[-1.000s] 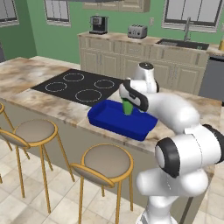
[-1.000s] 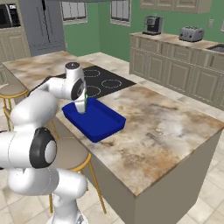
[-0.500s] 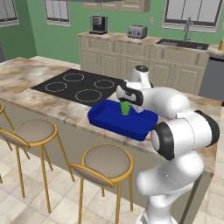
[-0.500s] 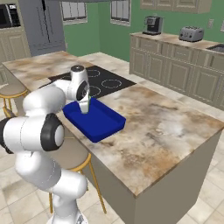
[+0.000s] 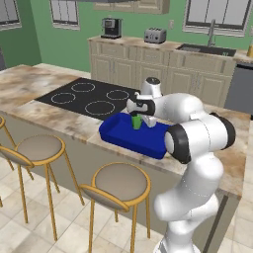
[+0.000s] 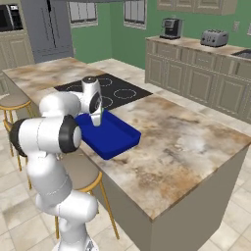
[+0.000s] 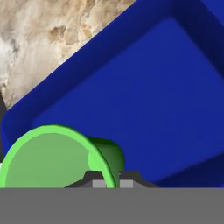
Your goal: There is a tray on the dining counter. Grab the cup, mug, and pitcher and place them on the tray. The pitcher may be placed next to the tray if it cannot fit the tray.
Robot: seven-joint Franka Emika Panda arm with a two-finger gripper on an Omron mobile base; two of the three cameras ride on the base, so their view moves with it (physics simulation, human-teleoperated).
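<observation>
My gripper [image 5: 137, 116] hangs over the blue tray [image 5: 116, 131] on the dining counter [image 5: 44, 114], shut on the rim of the green cup [image 5: 136, 122]. The cup hangs just above the tray's floor. In the hand view the green cup [image 7: 57, 158] fills the lower left, its wall pinched between the two fingertips [image 7: 98, 183], with the tray [image 7: 144, 100] spread behind it. From the right base view the tray [image 6: 120, 138] lies beside the cooktop, and the hand [image 6: 96, 115] partly hides the cup. Mug and pitcher are out of view.
A black cooktop [image 5: 91, 98] is set into the counter left of the tray. Stools [image 5: 116, 185] line the near side of the island. Marbled counter [image 6: 186, 147] stretches right of the tray. Coffee maker [image 5: 111, 28] and toaster [image 5: 155, 35] stand on the wall counter.
The arm has shifted slightly over the tray with the green cup held; the grip stays shut on the cup's rim.
</observation>
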